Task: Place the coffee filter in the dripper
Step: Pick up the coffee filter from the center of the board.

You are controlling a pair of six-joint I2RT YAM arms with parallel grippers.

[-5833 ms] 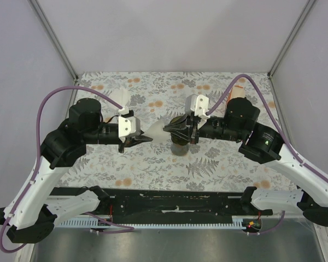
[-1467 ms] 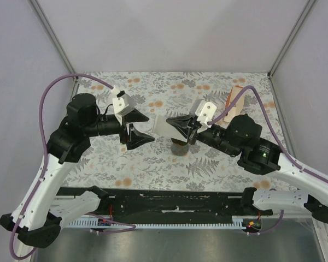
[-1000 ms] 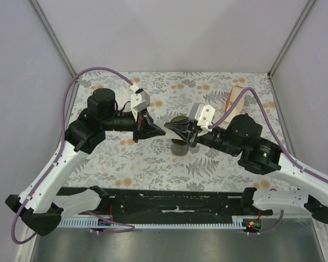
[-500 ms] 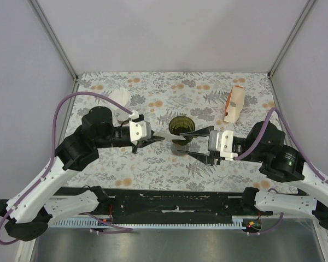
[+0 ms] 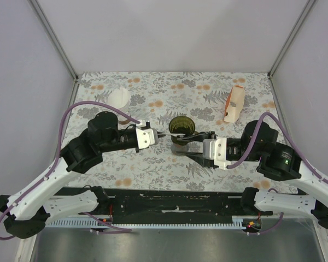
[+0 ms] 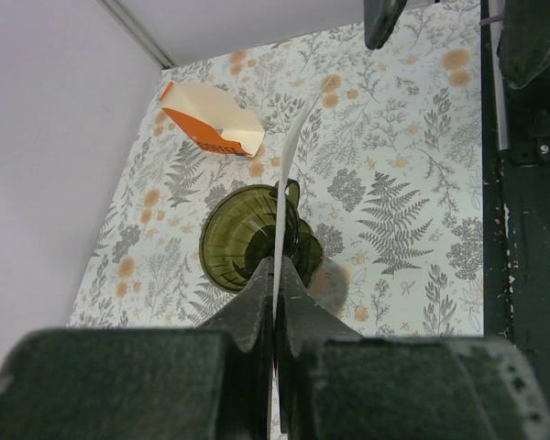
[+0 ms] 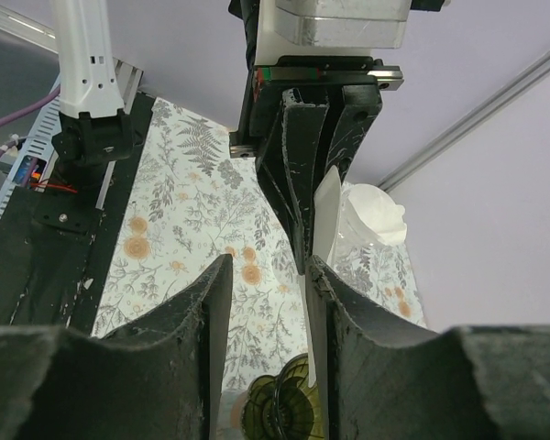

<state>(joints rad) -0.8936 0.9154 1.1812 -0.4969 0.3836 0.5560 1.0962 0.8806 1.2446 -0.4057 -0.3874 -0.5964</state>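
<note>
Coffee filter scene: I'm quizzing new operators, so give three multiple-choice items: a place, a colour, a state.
1. Where does the packet lie? A) far right B) near left C) in a gripper
2. The dripper is: A) white B) olive green C) red
3. The left gripper is: A) open B) shut on the coffee filter C) shut on a jar
Answers: 1 A, it lies by the right edge in the top view. 2 B, its cup shows dark green. 3 B, it pinches the paper's edge.

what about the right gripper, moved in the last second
Yes, back toward the arm bases: the right gripper was about level with the near end of the peach packet, now clearly nearer.
</note>
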